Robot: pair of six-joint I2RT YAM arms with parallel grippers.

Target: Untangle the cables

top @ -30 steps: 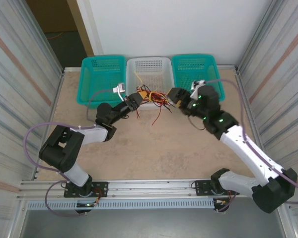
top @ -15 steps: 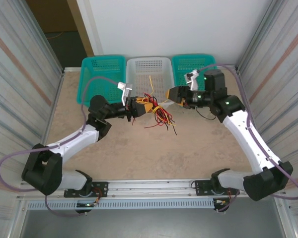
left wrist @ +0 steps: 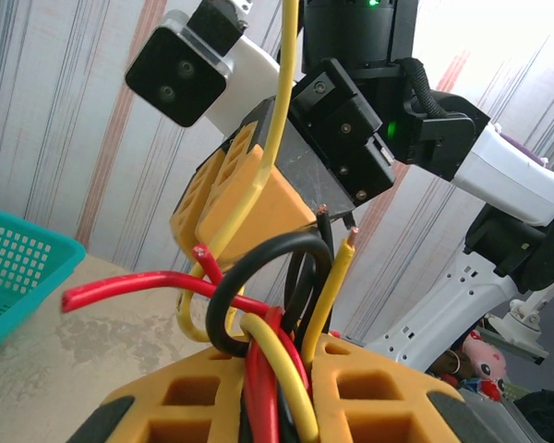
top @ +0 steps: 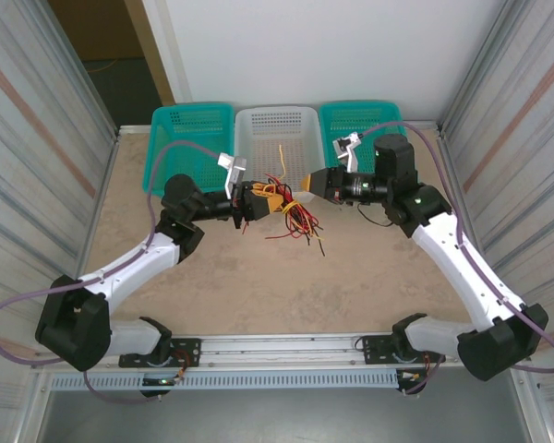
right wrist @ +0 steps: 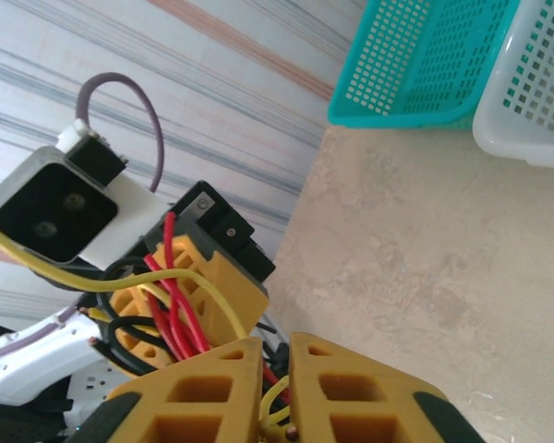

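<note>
Cables (top: pixel 291 214) are held up off the table (top: pixel 258 286), between the two grippers and just in front of the white basket (top: pixel 277 125). L gripper (top: pixel 256 201) is clamped on the bundle. In left wrist view, red, black & yellow strands are pinched between its orange pads (left wrist: pixel 411 392), w/ a black loop and a red end sticking out above. R gripper (top: pixel 312 183) is facing the L one with a gap between their tips, jaws narrow, nearly together. In right wrist view a yellow strand is seen in the slit between its fingers (right wrist: pixel 388 378). One yellow wire is run up from the bundle toward the white basket. Loose red/black/yellow ends are hung below the bundle. Contact w/ table can't be told. White basket is flanked by left teal basket (top: pixel 192 138) and right teal basket (top: pixel 365 120).
</note>
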